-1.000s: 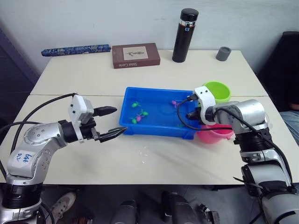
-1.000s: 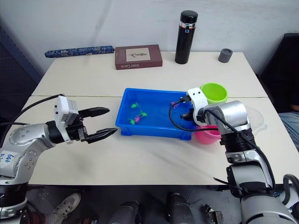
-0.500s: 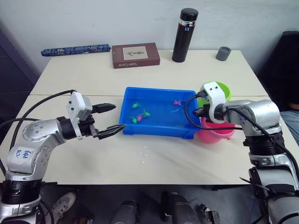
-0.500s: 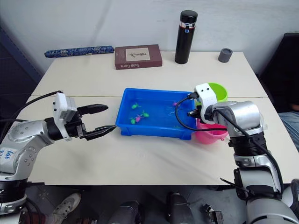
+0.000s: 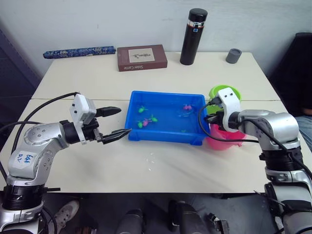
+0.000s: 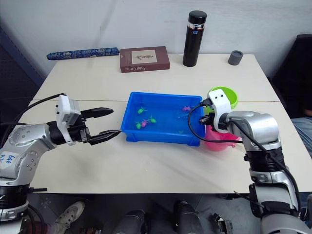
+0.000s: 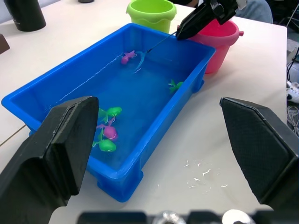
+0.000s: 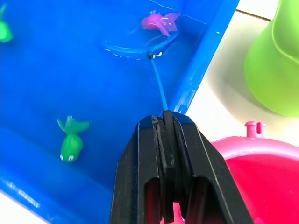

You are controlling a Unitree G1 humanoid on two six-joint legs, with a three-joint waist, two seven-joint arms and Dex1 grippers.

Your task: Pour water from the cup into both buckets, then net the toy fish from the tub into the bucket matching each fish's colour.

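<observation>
Net in the tub, hoop dipped in the water at the far right corner, thin handle running from the hoop back toward the right gripper at the tub's right rim. Long axis slanted across that corner, hoop end away from the robot, handle end toward the pink bucket. Pink fish at the hoop's far edge, touching or just inside the mesh; cannot tell which.

Right forearm bent in across the front of the pink bucket, wrist tilted down, fingers aimed left into the tub. Fingers pressed together, pinching the handle's end.

Left arm reaching in from the left, forearm level, left gripper just beside the tub's left wall, not touching it. Fingers spread wide, nothing between them.

Green bucket behind the pink one, both at the tub's right end. Green fish near the tub's front right; a cluster of green and pink fish toward the left end.
</observation>
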